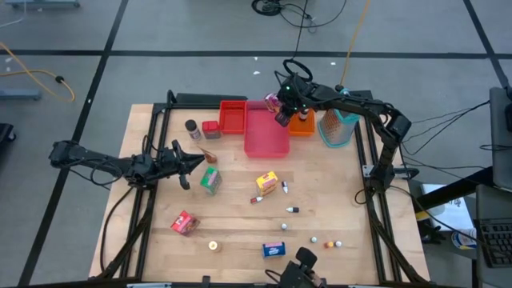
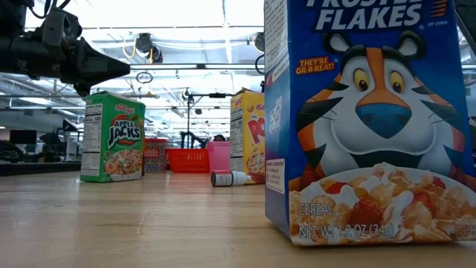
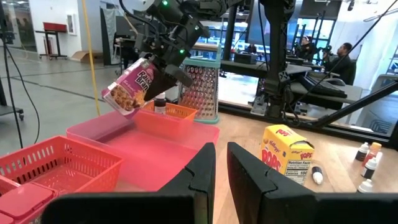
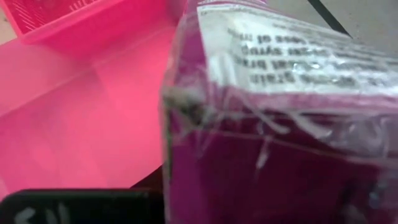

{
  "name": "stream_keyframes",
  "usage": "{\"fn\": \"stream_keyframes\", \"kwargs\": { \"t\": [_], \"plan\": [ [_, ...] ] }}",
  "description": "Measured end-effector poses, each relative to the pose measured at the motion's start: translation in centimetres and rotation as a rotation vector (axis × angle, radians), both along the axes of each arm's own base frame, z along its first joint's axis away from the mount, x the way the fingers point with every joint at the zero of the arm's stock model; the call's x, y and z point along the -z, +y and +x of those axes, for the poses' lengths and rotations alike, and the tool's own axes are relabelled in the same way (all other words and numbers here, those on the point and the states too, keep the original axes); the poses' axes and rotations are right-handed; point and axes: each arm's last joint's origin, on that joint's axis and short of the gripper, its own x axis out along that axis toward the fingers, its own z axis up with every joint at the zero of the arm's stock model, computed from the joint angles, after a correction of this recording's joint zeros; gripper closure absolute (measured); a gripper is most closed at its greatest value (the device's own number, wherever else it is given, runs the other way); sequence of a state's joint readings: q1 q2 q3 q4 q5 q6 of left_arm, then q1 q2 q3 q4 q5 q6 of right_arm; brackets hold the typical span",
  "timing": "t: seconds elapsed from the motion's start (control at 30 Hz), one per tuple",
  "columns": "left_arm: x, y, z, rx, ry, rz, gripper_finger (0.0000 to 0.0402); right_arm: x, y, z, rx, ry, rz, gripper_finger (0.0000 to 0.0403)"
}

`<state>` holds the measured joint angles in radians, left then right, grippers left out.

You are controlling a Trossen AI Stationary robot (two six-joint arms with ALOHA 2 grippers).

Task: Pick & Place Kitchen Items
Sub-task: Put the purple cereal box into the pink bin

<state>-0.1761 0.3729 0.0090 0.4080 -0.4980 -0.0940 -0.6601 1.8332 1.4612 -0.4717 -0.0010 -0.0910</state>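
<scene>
My right gripper (image 1: 282,112) hangs over the far end of the pink tray (image 1: 266,134), shut on a small purple cereal box (image 1: 272,102) that also fills the right wrist view (image 4: 280,124). My left gripper (image 1: 189,165) hovers shut and empty at the table's left, just left of the green Apple Jacks box (image 1: 210,180), which stands upright on its base. A yellow Pops box (image 1: 267,182), a blue Frosted Flakes box (image 1: 274,250), a pink-red pouch (image 1: 184,222), a dark-capped shaker (image 1: 192,128) and little bottles (image 1: 258,199) rest on the wood. My right gripper pinches the purple box between its two fingers (image 3: 169,76) at the side edge (image 3: 148,81) that faces the orange tray. The fingers slant down from above and from the table's right. The box is lifted clear above the pink tray and tilted.
A red basket (image 1: 233,116) sits left of the pink tray and an orange tray (image 1: 302,126) right of it. A teal-framed grater (image 1: 338,128) stands at the far right. Tiny pieces (image 1: 326,241) and a round yellow piece (image 1: 213,246) lie near the front edge. People sit in the room beyond (image 3: 339,56).
</scene>
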Motion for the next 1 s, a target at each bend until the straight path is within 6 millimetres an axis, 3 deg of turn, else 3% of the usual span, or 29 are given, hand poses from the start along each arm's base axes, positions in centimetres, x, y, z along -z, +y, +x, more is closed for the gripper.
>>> {"fn": "stream_keyframes", "kwargs": {
  "t": [0.63, 1.0],
  "plan": [
    [0.0, 0.0, 0.0, 0.0, 0.0, 0.001, 0.0362, -0.16, -0.14, 0.14, 0.018, -0.031, -0.003, 0.022],
    [0.01, 0.0, 0.0, 0.0, 0.0, -0.001, 0.0362, -0.13, -0.15, 0.13, 0.018, -0.03, -0.002, 0.0212]
  ]
}}
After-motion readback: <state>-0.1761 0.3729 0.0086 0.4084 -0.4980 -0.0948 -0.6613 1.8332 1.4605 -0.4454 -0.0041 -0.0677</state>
